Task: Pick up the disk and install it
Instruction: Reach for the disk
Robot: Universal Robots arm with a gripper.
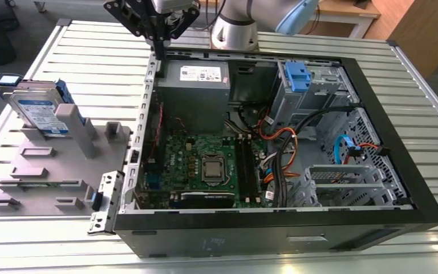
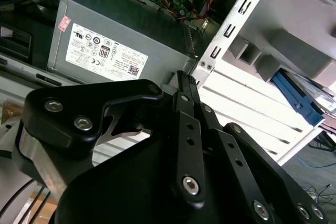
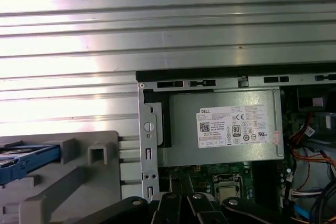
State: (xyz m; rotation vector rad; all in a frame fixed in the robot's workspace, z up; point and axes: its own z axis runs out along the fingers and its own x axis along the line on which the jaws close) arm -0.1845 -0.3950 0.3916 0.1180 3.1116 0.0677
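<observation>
pincer (image 1: 158,40): fingers together, nothing clamped; black linkage arms with bolted joints; hangs over the case corner on the exterior view's far left
nearest thing: grey metal box (image 1: 196,83), matte sheet steel with a white sticker, seated in that corner just beside the fingertips
case (image 1: 371,114): open, black rim, perforated steel walls, green board and cable looms inside
disk (image 1: 40,111): well apart from pincer, toward the exterior view's left and nearer that camera; outside the case, case wall between
disk pose: on edge, tilted, leaning by the grey post (image 1: 74,123); long axis judged nearer upright than flat
disk build: flat silver metal slab, smooth, blue-and-white label, blue rails (image 3: 29,160) in plastic
fixture (image 1: 29,171): grey matte plastic, blocky slots and pegs, carries the disk
table (image 1: 89,34): ribbed aluminium slats, shiny
task state: disk not gripped, not installed
</observation>
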